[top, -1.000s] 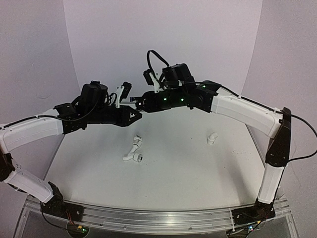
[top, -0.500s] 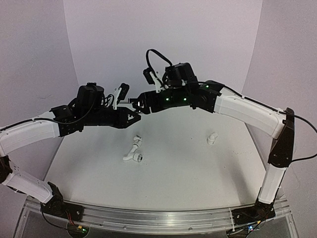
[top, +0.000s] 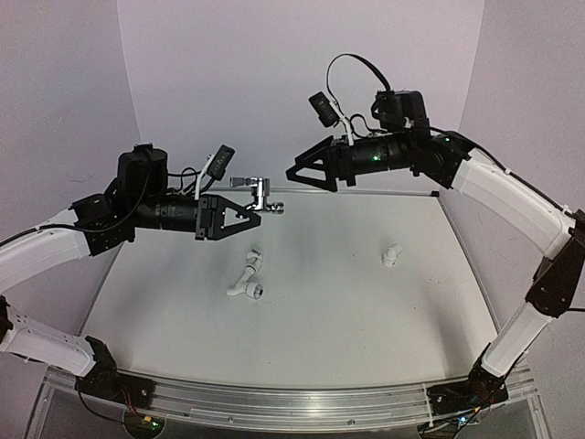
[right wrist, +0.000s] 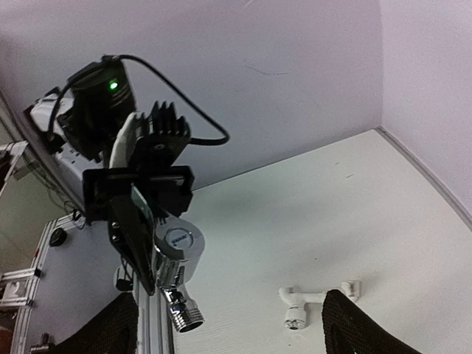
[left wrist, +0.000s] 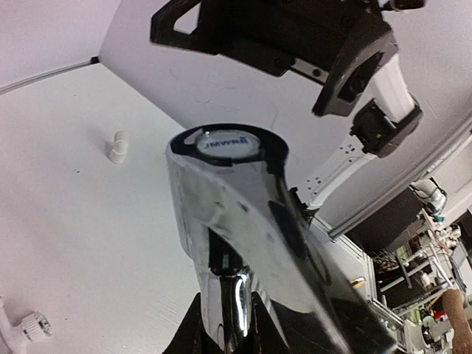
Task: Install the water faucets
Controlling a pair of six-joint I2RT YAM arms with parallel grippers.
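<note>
A chrome water faucet [top: 260, 193] hangs above the table's back left, and my left gripper [top: 245, 208] is shut on it. In the left wrist view the faucet [left wrist: 236, 214] fills the middle, its stem clamped between the fingers of the left gripper [left wrist: 225, 333]. My right gripper [top: 304, 174] stands open a short way to the faucet's right, holding nothing. From the right wrist view the faucet [right wrist: 175, 265] shows its threaded end pointing down. A short white elbow fitting [top: 391, 254] sits on the table at the right.
A longer white bent pipe [top: 246, 280] with a metal-ringed end lies mid-table below the faucet, and shows as the pipe [right wrist: 308, 302] in the right wrist view. White walls close the back and sides. A metal rail [top: 292, 402] runs along the near edge.
My right gripper has opened, let go of the faucet and drawn back up to the right. The left gripper keeps the faucet and has turned, the arm shifting slightly left.
</note>
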